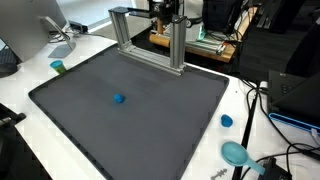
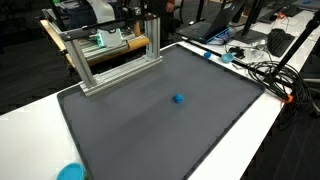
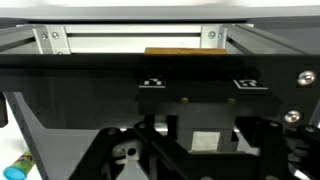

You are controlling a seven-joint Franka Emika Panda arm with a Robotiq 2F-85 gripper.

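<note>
Tool (image 3: 195, 150) — near metal frame (image 1: 178, 45)

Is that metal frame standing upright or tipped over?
Upright: the metal frame stands on the mat, its posts vertical in both exterior views.

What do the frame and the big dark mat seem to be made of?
The frame looks like bare aluminium profile: it is silver and matte, with straight square bars, and the wrist view shows bolted corner brackets. The mat seems to be rubber or foam. It is dark grey and dull with no glare, though fabric is possible.
</note>
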